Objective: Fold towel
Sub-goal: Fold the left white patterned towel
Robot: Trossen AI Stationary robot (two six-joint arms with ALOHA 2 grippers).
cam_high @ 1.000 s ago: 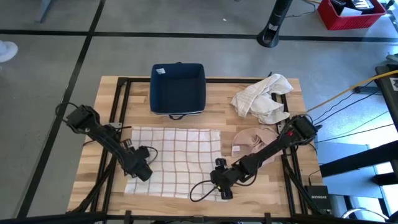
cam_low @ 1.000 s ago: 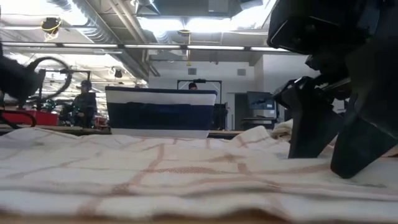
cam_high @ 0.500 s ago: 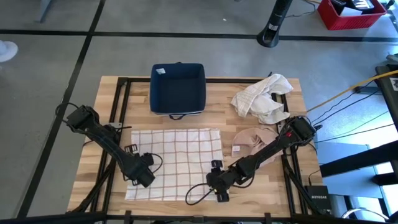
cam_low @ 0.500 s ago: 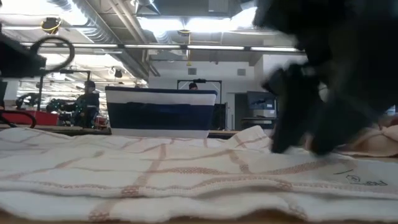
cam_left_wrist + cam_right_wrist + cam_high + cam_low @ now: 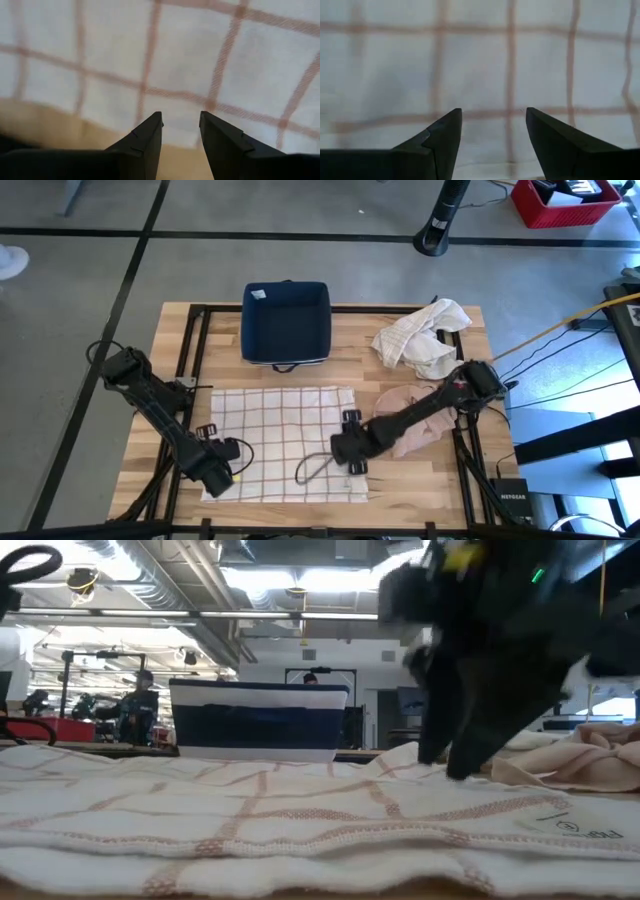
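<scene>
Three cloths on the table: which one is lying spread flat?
The checked towel, white with reddish grid lines, lies flat at the front. The cream cloth and the beige cloth on the right side are both crumpled.

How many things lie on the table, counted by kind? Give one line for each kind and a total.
Checked towel: 1
White cloth: 1
Beige cloth: 1
Dark blue bin: 1
Total: 4

The left claw [image 5: 181, 131] hangs with its fingers [image 5: 145, 137] parted over the checked towel's [image 5: 190, 65] edge, bare desk [image 5: 60, 122] beside it.
</scene>
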